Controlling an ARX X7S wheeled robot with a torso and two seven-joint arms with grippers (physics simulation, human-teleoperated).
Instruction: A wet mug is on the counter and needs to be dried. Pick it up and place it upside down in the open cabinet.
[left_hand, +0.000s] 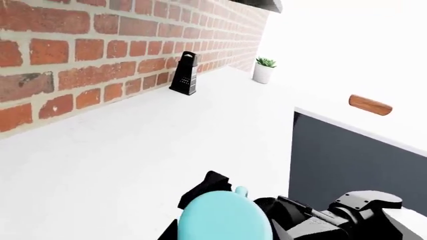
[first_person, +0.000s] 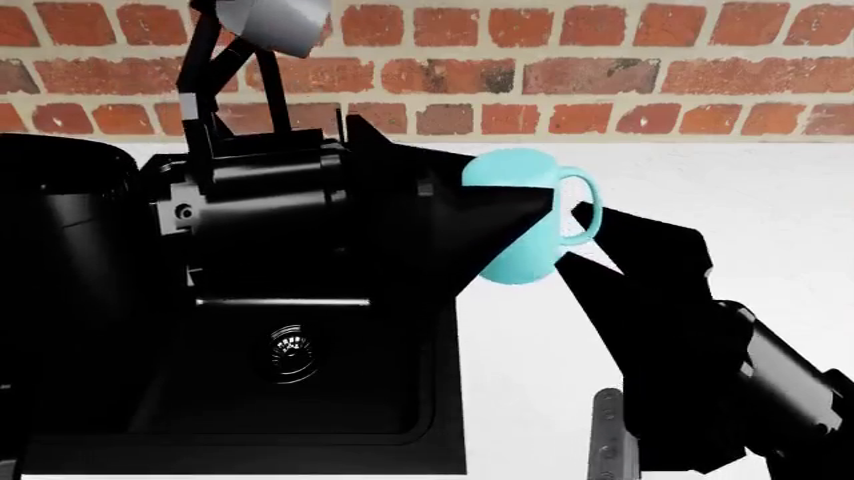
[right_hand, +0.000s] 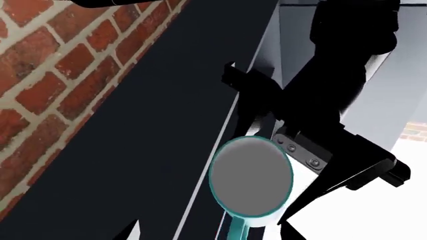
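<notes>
Head view, with both wrist views for detail; items run from largest to smallest.

(a) Brick wall (first_person: 534, 60), beyond both tools.

(b) Desk (first_person: 747, 200), white and smooth, spread beneath and beyond the tools. The open cabinet is not identifiable in any view.

(c) Sink (first_person: 307, 400), black, below the left tool.

(d) Left tool (first_person: 494, 215). Its fingers appear closed on the mug's body. As the mug hangs clear of the desk, you may judge this to be the carrying grip.

(e) Right tool (first_person: 587, 235), just beside the mug on the side facing away from the left tool. Only slivers of its fingertips show in its own wrist view, so you cannot tell how far open it is, or whether it touches the mug.

(f) Mug (first_person: 514, 180), turquoise, aloft between the two tools, over the desk beside the sink's edge. The right wrist view looks straight at one round end, grey with a teal rim. Whether that end is the mouth or the base cannot be told.

(g) Handle (first_person: 587, 205), a loop turned toward the right tool.

Handling: expect a light, rigid, breakable mug, glossy and, being wet, slippery. Take hold across the cylindrical body, or pinch wall and rim. The thin handle would let the mug swing when you invert it.

(h) Grater (left_hand: 185, 73), well beyond the left tool, against the wall.
</notes>
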